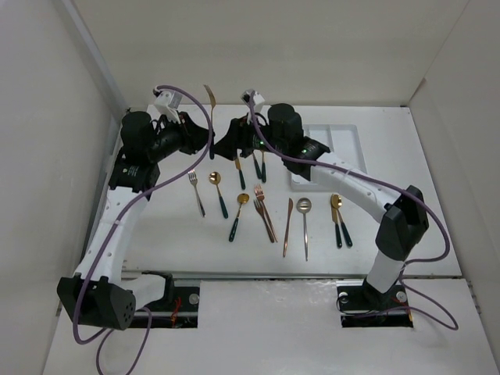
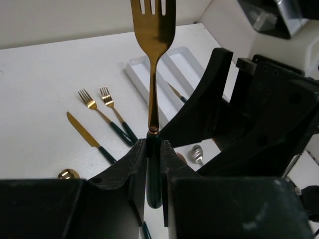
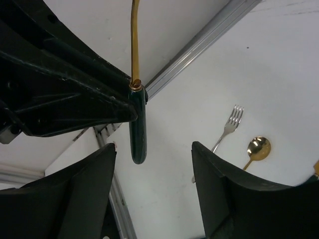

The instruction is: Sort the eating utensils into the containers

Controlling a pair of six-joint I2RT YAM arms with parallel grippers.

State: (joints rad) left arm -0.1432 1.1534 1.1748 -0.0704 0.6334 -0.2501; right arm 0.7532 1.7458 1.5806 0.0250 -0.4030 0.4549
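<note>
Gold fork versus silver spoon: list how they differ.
The gold fork has a dark green handle; the silver spoon is silver throughout. The fork is clamped by its handle in the left gripper, off the table; the spoon lies flat on it, untouched. The fork ends in tines, the spoon in a round bowl. Both are slim, and neither is in the white tray.

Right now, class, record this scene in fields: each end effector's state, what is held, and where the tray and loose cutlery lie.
left end effector: shut on dark handle of gold fork
right end effector: open, fingers either side of that handle, not touching
tray: white, three compartments, far right of table, partly behind right arm
loose cutlery: row on table, near side of both end effectors
</note>
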